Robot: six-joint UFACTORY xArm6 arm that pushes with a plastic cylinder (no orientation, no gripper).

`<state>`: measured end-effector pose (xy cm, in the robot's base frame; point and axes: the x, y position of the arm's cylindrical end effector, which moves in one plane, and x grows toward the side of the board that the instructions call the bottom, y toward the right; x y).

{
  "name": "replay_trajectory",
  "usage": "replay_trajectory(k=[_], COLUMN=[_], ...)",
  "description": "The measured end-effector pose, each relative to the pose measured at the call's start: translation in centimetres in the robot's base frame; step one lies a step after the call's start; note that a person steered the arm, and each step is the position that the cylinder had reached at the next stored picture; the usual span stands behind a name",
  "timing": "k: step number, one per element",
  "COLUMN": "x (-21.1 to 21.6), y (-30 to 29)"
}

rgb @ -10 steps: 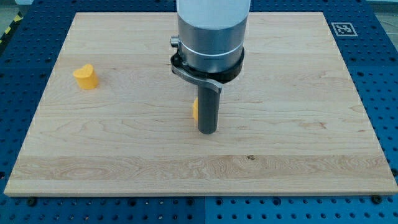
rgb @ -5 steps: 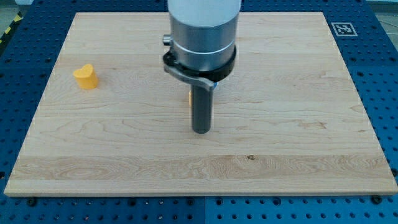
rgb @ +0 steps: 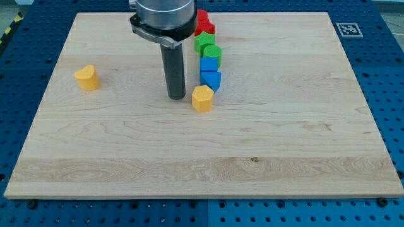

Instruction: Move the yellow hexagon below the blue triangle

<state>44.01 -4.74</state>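
At nine o'clock on the tabletop (rgb: 303, 145) sits a yellow heart-like block (rgb: 87, 77), well apart from everything else. My tip (rgb: 177, 97) rests just left of centre; this rig has no gripper, only a bare rod, so there are no jaws to report. The yellow hexagon (rgb: 202, 98) lies at three o'clock from my tip, just beside it, with a sliver of bare wood between. It sits at about seven o'clock of the blue triangle (rgb: 211, 79), apparently touching, so it likely needs only a slight rightward nudge.
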Motion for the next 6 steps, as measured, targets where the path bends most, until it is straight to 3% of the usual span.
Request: replay_trajectory(k=[3,4,6], x=[0.5,0.3,-7.9], y=[2.1,-1.0,-12.0])
